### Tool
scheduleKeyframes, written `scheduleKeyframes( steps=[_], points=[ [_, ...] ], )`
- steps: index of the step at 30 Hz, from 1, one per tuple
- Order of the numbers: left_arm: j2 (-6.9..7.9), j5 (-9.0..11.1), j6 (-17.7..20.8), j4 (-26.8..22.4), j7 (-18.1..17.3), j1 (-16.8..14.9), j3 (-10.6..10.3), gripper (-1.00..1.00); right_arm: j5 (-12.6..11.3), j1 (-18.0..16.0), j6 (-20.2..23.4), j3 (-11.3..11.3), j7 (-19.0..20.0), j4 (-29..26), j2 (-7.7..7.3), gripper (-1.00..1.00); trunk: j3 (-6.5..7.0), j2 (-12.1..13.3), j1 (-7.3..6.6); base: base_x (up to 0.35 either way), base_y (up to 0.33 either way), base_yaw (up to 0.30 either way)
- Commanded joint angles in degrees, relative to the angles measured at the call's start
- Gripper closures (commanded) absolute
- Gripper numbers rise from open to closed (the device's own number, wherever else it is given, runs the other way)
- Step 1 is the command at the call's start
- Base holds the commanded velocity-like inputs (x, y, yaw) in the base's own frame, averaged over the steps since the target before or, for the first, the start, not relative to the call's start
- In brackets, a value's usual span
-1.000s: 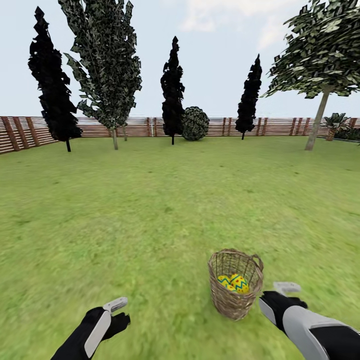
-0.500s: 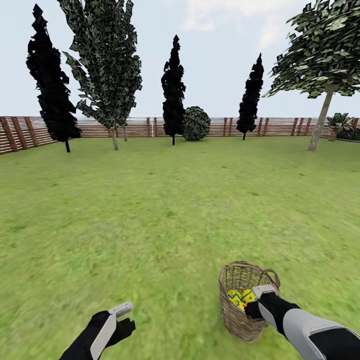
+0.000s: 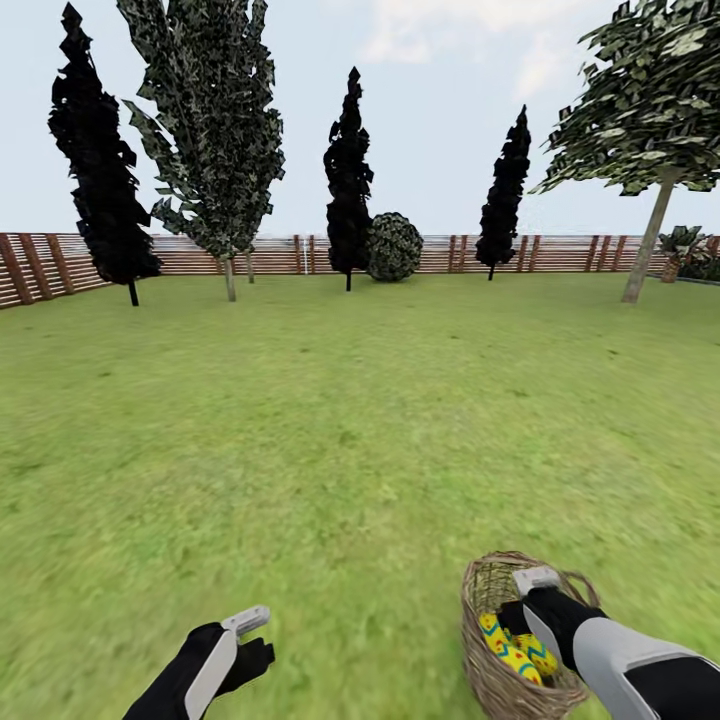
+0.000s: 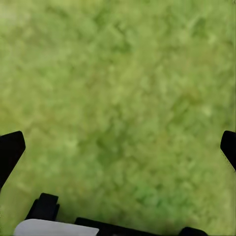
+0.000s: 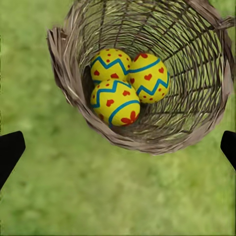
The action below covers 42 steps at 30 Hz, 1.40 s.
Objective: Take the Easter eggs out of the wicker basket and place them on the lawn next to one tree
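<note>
The wicker basket (image 3: 487, 668) stands on the lawn (image 3: 330, 440) at the lower right of the head view. Three Easter eggs (image 5: 120, 86), yellow with red dots and blue zigzags, lie together in the bottom of the wicker basket (image 5: 64, 69); all three of the eggs (image 3: 508, 648) peek out beside my arm. My right gripper (image 3: 527, 598) hangs open over the basket's mouth, above the eggs, its fingertips (image 5: 10, 150) spread wide and holding nothing. My left gripper (image 3: 245, 630) hovers open over bare grass (image 4: 123, 98), well to the left of the basket.
A tree with a bare grey-brown trunk (image 3: 648, 245) stands far off at the right, another leafy tree (image 3: 228, 270) at the far left. Dark conical trees (image 3: 348, 180), a round bush (image 3: 392, 246) and the slat fence (image 3: 270, 255) line the back. Open grass lies between.
The view has shifted, with the basket now lower and further right. My right gripper has moved from beside the basket to above its mouth. The left gripper has barely moved.
</note>
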Motion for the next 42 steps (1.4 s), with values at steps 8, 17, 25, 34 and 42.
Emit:
scheduleKeyframes(
  steps=[8, 17, 25, 34, 42],
  points=[
    [-0.77, 0.6, -0.5, 0.0, 0.5, 0.0, -0.3, -1.0, -0.3, 0.0, -14.5, 0.4, 0.2, 4.2, -0.12, -1.0, -0.06, 0.0, 0.03, 0.28, 0.099, 0.0],
    [-0.8, 0.6, -0.7, -0.1, 0.6, 0.0, -0.3, -1.0, 2.5, 0.0, -15.8, 0.8, 0.1, 5.8, 1.44, -1.0, -0.08, 0.0, 0.03, 0.056, -0.055, 0.0],
    [-0.81, 0.6, -0.7, -0.1, 0.6, 0.0, -0.3, -1.0, -3.8, 0.0, -14.1, 0.5, 10.5, 5.6, -6.18, -1.0, -0.08, 0.0, 0.03, 0.119, -0.207, 0.0],
    [-2.33, 0.7, -0.4, 0.1, 0.6, 0.0, -0.1, -1.0, 3.9, 0.0, 15.0, 4.2, 4.5, 5.9, -3.41, -1.0, -0.08, 0.0, 0.03, 0.012, -0.015, 0.0],
    [-2.88, 0.7, -0.5, 3.5, 0.6, 0.0, -0.1, -1.0, 0.9, -0.1, 14.8, 3.2, 4.6, 5.4, -2.69, -1.0, -0.08, 0.0, 0.03, 0.0, 0.0, 0.0]
  ],
)
